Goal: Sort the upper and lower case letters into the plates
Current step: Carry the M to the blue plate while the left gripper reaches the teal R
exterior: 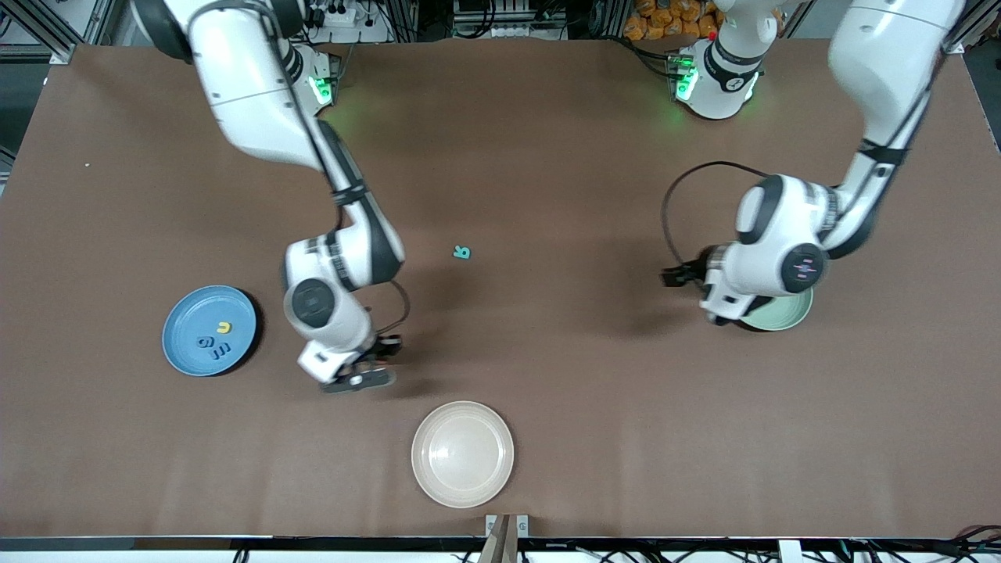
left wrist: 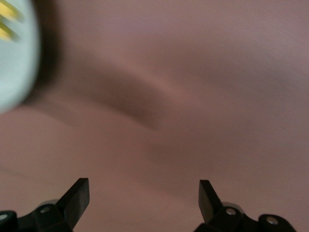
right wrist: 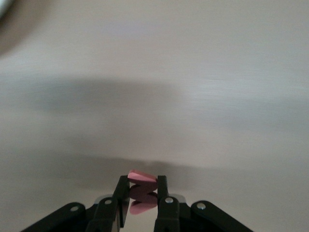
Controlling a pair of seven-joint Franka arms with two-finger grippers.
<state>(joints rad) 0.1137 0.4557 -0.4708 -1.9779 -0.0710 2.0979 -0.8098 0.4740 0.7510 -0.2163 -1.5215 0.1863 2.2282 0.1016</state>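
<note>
In the front view, the right gripper (exterior: 361,381) is low over the bare table, between the sky blue plate (exterior: 177,331) and the cream-white plate (exterior: 462,453); the arm bends down steeply from its base. The wrist hides its fingers here. The blue plate holds a yellow letter (exterior: 224,328) and two blue letters (exterior: 213,346), hard to read. A teal letter (exterior: 462,252) lies alone near the middle of the table. The left gripper (exterior: 679,275) is beside the pale mint plate (exterior: 791,311), which the left wrist covers for the most part.

In the left wrist view, the left gripper (left wrist: 144,195) has its fingers wide apart with nothing between them, above bare table. One edge of the mint plate (left wrist: 17,63) shows, blurred, with yellow pieces (left wrist: 8,19) cut off by the frame.

In the right wrist view, the right gripper (right wrist: 143,189) is closed tightly on a pink letter (right wrist: 142,177), whose shape I cannot make out.
</note>
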